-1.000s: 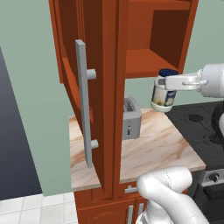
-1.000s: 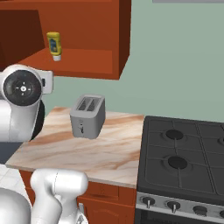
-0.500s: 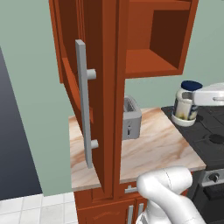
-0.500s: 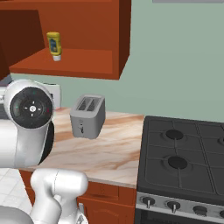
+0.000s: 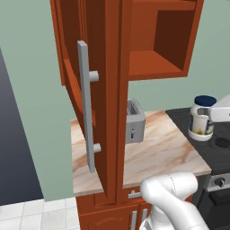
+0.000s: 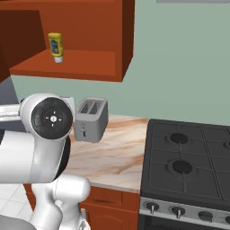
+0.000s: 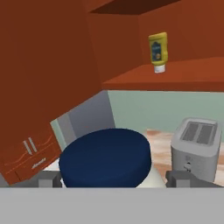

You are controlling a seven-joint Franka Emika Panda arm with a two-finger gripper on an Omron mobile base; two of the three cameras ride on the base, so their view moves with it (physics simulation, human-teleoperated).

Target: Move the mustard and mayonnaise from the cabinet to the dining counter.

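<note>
The mayonnaise (image 5: 200, 122), a white jar with a dark blue lid (image 7: 105, 156), hangs upright in the air in front of the toaster, and my gripper (image 5: 210, 113) is shut on it from the right. In the hand view the lid sits between my two fingers (image 7: 47, 179) of the gripper (image 7: 114, 178). The mustard (image 6: 55, 46) stands cap down on the lower shelf of the open cabinet (image 6: 81, 63); it is also up and right in the hand view as the mustard (image 7: 158, 51) inside the cabinet (image 7: 52, 65). The dining counter is out of view.
The cabinet's open door (image 5: 108, 99) with its long grey handle (image 5: 85, 103) stands out towards me on the left. A silver toaster (image 5: 134, 121) sits on the small marble countertop (image 5: 157, 152). A black stove (image 6: 188, 166) adjoins it on the right.
My arm has carried the mayonnaise jar away from the cabinet, to the right and downward, to in front of the toaster. The mustard has not moved.
</note>
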